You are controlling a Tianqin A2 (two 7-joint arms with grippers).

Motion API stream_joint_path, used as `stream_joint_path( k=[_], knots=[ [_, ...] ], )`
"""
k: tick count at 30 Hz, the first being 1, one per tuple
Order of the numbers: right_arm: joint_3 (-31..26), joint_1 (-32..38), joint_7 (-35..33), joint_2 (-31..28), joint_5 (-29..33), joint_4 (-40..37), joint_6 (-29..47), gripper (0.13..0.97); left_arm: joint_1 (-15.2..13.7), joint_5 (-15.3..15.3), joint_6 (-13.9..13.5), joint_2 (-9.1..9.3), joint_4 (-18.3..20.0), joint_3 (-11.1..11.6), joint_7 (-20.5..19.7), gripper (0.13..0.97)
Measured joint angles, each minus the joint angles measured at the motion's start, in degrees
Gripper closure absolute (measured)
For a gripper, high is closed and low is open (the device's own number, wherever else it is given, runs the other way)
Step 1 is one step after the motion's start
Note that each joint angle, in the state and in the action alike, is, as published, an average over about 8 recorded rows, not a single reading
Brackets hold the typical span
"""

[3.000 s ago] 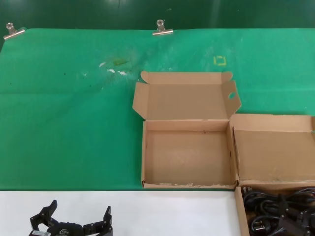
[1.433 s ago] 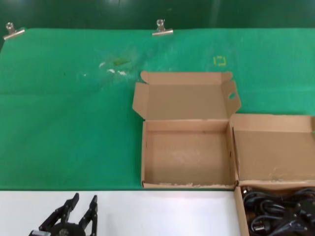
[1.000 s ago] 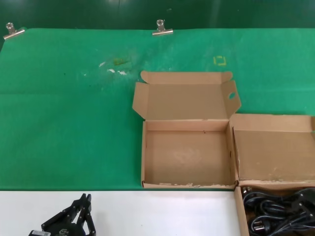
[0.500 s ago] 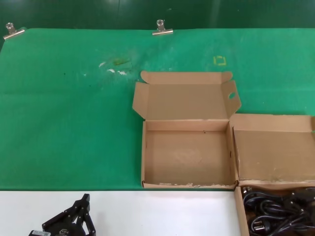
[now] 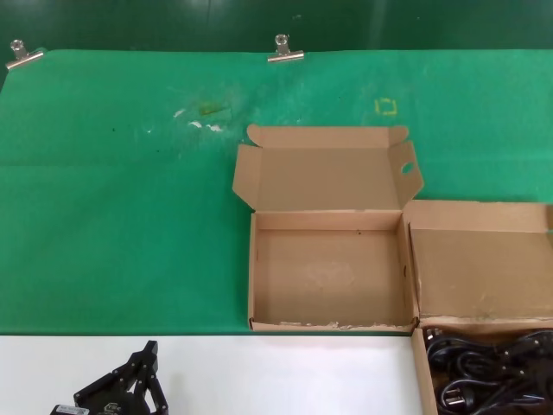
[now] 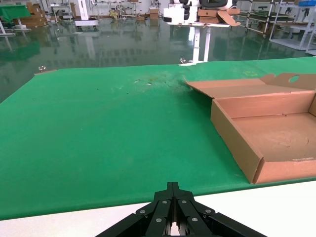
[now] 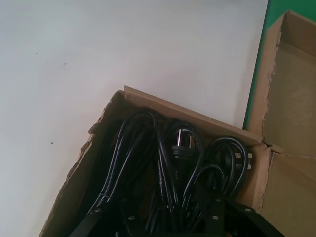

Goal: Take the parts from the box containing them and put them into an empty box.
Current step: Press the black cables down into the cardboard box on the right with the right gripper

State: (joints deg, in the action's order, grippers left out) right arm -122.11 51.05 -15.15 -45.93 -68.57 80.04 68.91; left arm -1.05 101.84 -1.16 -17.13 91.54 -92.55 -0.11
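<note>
Step in hand — first pick, nothing moved yet. The power cords (image 7: 168,168) lie tangled in the source box (image 5: 484,259), directly below the right gripper (image 7: 168,224); its jaws sit just above the bundle, but I cannot tell whether they are spread or closed. The empty box (image 5: 328,277) stands beside the source box, toward the left arm, nothing in it. Left gripper (image 6: 172,217) idles over the bench edge, jaws pressed together. Next move, as I judge — lower the right jaws around one cord loop, close, lift clear of the tangle.
</note>
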Motion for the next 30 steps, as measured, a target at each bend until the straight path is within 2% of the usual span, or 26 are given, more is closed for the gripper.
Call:
stream_joint_path(
  k=[8,17,26,30],
  knots=[
    [0.5,0.3,0.7,0.2,0.6,0.5,-0.3,0.727,0.0,0.0,0.0,0.00,0.0,0.0,0.0,0.948],
    [2.4,1.2,4.9,-1.3,0.2,6.5,1.2,0.867,0.0,0.0,0.0,0.00,0.0,0.0,0.0,0.948],
    [3.7,5.4,9.9,-1.4,0.1,13.6,4.3,0.943,0.0,0.0,0.0,0.00,0.0,0.0,0.0,0.948],
    [3.1,6.8,11.3,-1.4,1.3,14.9,6.1,0.943,0.0,0.0,0.0,0.00,0.0,0.0,0.0,0.948]
  ],
)
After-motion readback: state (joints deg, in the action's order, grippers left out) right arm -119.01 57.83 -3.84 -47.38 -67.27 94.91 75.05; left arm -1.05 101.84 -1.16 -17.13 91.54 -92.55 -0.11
